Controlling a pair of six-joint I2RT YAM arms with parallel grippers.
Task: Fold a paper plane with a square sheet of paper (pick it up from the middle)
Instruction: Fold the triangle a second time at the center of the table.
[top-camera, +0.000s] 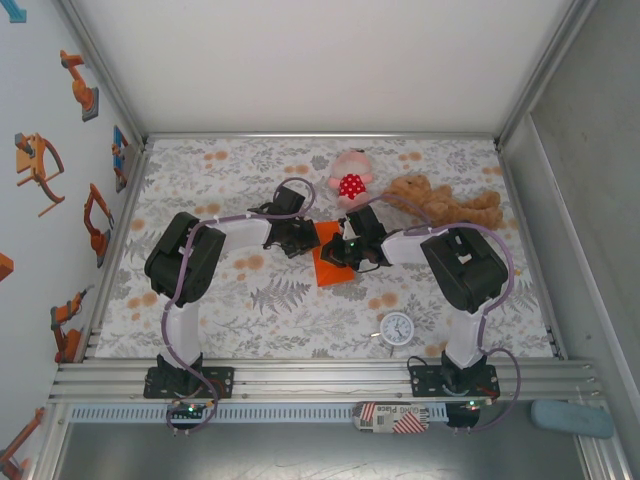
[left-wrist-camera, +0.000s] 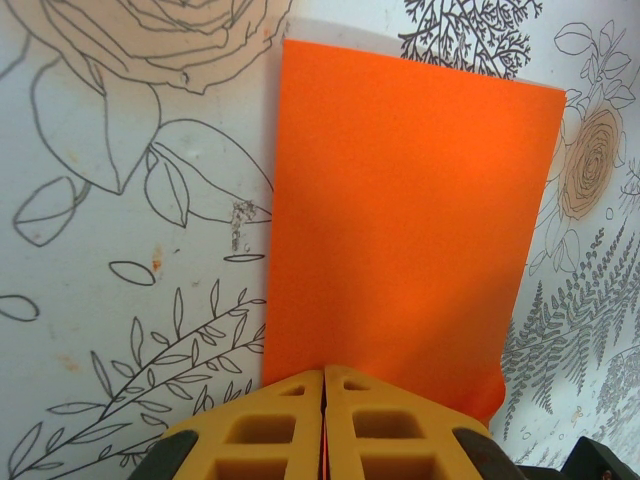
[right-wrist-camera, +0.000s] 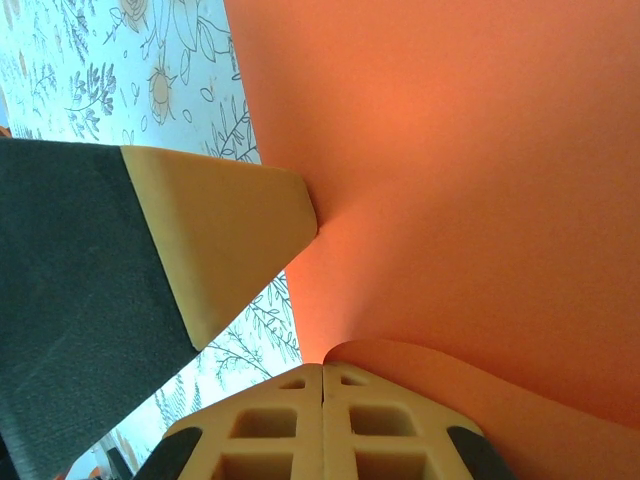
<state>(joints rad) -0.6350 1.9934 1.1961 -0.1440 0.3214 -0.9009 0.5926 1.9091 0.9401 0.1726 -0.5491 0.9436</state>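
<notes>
The square sheet of paper (top-camera: 333, 270) is bright orange and lies folded at the middle of the table, between my two grippers. In the left wrist view it is a tall orange rectangle (left-wrist-camera: 400, 220) on the floral cloth. My left gripper (left-wrist-camera: 324, 372) is shut on its near edge, with orange showing between the fingers. From above, the left gripper (top-camera: 308, 240) sits at the sheet's upper left and the right gripper (top-camera: 346, 252) on its upper right. My right gripper (right-wrist-camera: 323, 368) is shut, its tips against a curled-up layer of the sheet (right-wrist-camera: 450, 150). The left gripper's finger (right-wrist-camera: 230, 240) touches the paper beside it.
A pink plush toy with a red spotted front (top-camera: 350, 178) and a brown teddy bear (top-camera: 445, 203) lie just behind the grippers. A small white clock (top-camera: 397, 328) stands near the front edge. Side walls enclose the floral tablecloth (top-camera: 220, 290).
</notes>
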